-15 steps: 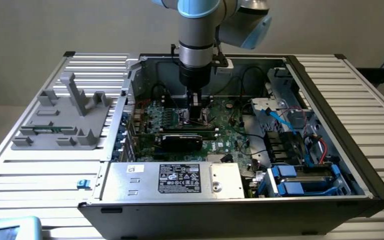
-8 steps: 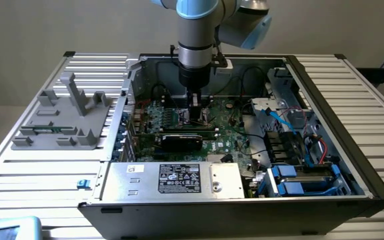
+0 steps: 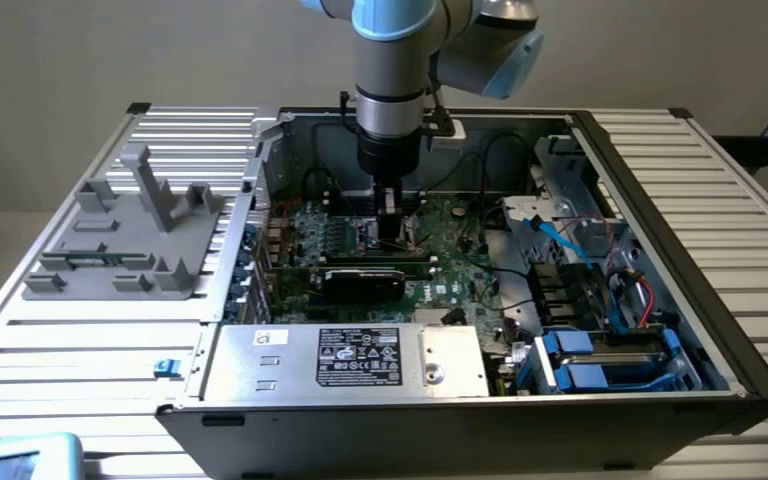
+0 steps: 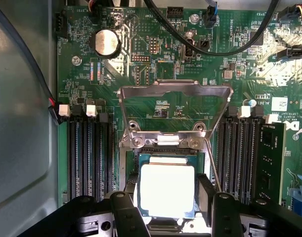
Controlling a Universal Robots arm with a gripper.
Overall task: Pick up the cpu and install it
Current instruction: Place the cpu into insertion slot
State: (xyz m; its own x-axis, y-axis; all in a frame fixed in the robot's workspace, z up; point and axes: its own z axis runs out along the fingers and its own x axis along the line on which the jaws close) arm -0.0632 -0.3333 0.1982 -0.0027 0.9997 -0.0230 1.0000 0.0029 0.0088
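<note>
Leftmost, black memory slots (image 4: 89,153) are seen; next, the cpu (image 4: 167,190) is gripped by its sides between the tool's (image 4: 169,192) fingers (image 4: 206,193), low over the green motherboard (image 4: 141,54), just beside the raised metal frame (image 4: 163,139); the black label's (image 3: 357,357) writing cannot be read.

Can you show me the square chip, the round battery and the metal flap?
cpu (image 4: 167,190): wrist view, middle of its bright metal top.
coin battery (image 4: 107,42): wrist view, centre of its face.
socket retention frame (image 4: 190,87): wrist view, bar far from its hinge.
</note>
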